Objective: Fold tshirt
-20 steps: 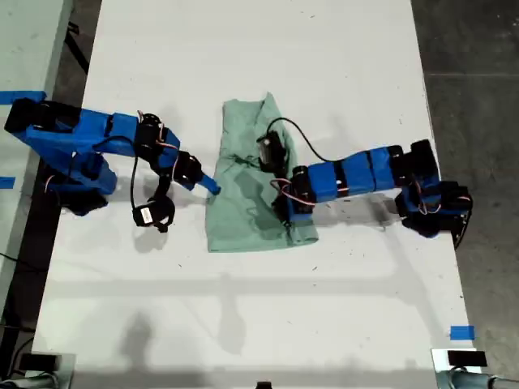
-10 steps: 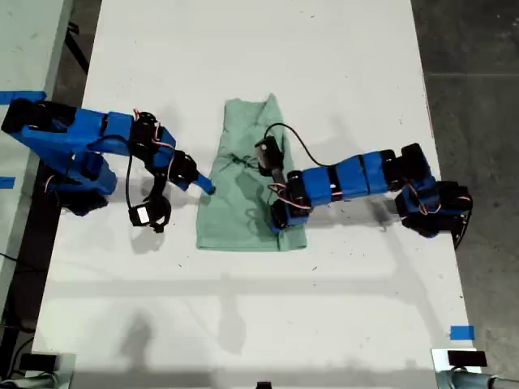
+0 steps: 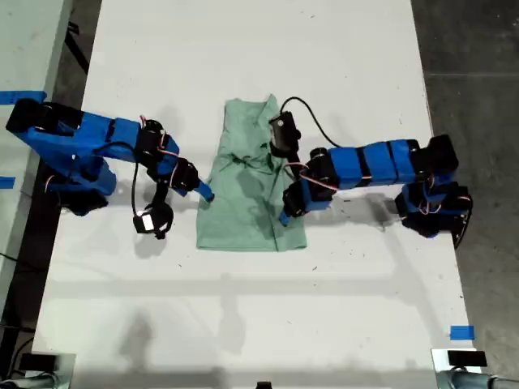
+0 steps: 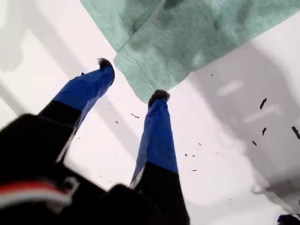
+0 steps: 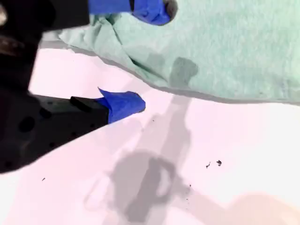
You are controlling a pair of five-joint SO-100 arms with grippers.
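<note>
In the exterior view, the mint-green tshirt [image 3: 250, 190] lies folded into a tall strip mid-table [image 3: 243, 324], an arm at each side. In the first wrist view, my first gripper [image 4: 133, 79] is spread open, empty, at a shirt corner. In the second wrist view, my second gripper [image 5: 150, 58] gapes, one fingertip over cloth, gripping nothing.

1. No text, label, brand, number or sign can be read in any view.
2. The pale mint-green, plain cloth tshirt [image 3: 247, 190] bears no print.
3. The small pieces of blue tape [image 3: 461, 332] near the white counter [image 3: 259, 57] are blank.
</note>
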